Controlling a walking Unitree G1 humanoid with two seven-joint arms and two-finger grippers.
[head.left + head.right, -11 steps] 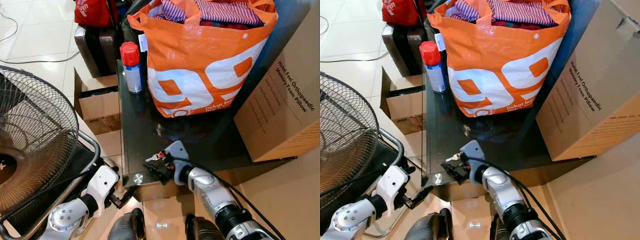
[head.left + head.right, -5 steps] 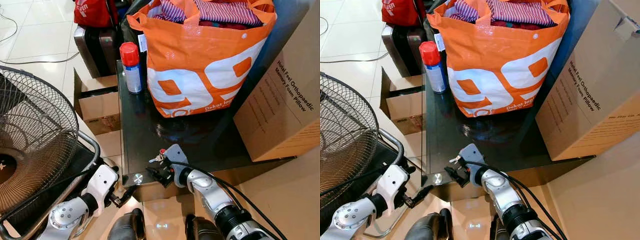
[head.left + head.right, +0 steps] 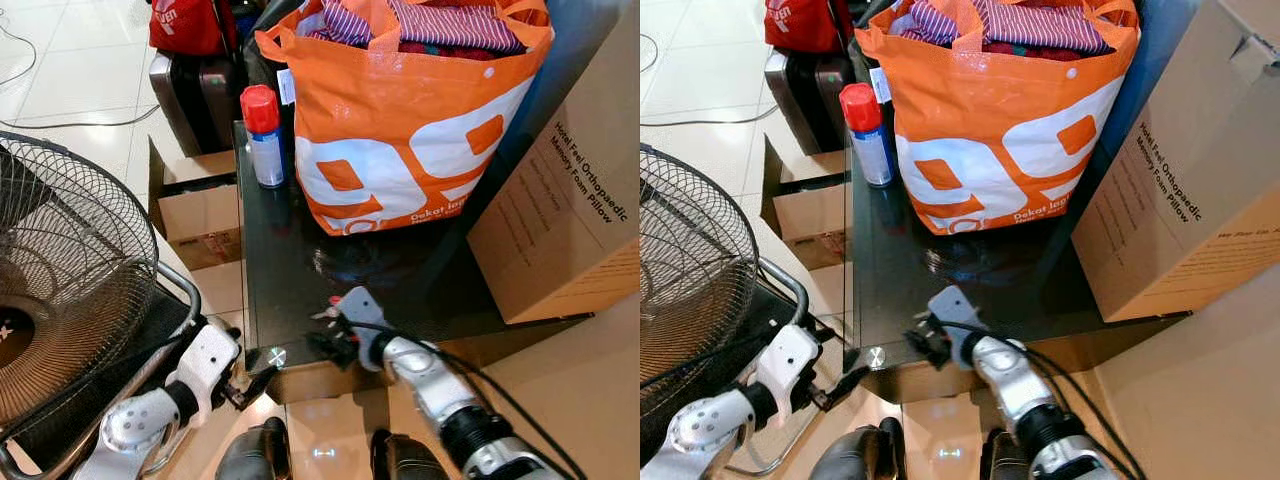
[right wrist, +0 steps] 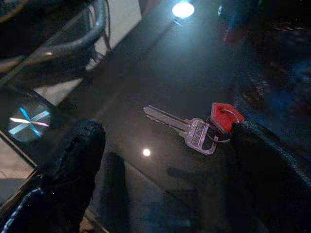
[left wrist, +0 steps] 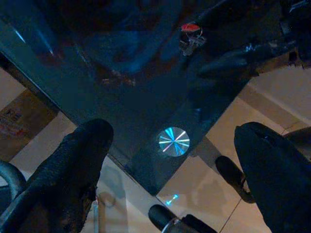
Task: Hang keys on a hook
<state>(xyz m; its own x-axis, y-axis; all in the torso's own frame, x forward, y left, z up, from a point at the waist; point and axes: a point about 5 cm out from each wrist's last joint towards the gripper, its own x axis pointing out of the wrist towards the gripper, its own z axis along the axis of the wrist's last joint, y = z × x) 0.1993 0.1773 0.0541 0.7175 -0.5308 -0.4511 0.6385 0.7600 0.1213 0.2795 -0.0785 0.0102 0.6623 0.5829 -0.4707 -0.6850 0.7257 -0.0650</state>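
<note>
Above the glass table (image 3: pixel 290 280), keys (image 4: pixel 194 128) between open right claw (image 4: pixel 165 160) fingers.

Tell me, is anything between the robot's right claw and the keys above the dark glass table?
No. The right gripper is open with the silver key and red tag hanging from its finger above the dark glass table; nothing lies between.

Orange bag (image 3: pixel 400 120), spray can (image 3: pixel 263 135), fan (image 3: pixel 60 270)
</note>
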